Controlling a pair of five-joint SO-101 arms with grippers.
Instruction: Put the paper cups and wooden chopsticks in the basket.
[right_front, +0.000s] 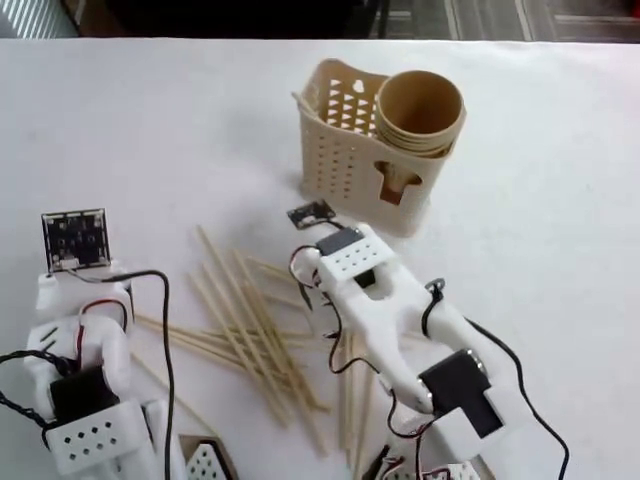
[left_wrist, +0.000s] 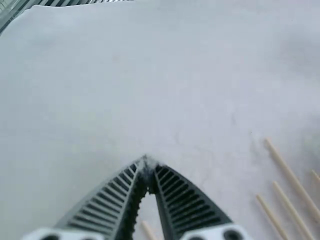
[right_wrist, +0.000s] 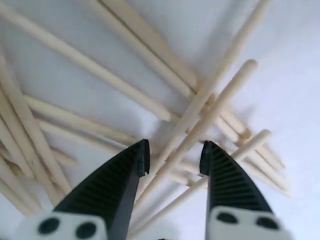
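The right end effector (right_wrist: 172, 157) hangs directly over the heap of chopsticks (right_wrist: 200, 120) with its fingers spread. One chopstick runs at a slant through the gap between them, so closing would likely squeeze it across its width. Several others cross beneath it. On the desk (right_front: 150, 130) the heap lies mostly far-left to near-right, on the near side of the basket (right_front: 340, 150), whose right compartment already holds the stacked paper cups (right_front: 420, 110). The right arm is plainly the nearer one. The left end effector (left_wrist: 147, 167), fingers pressed together on nothing, sits over bare desk to the left of the heap. In the high view the right arm's own body covers its fingertips, so whether they touch the desk cannot be told. What the basket's left compartment holds is also hard to make out.
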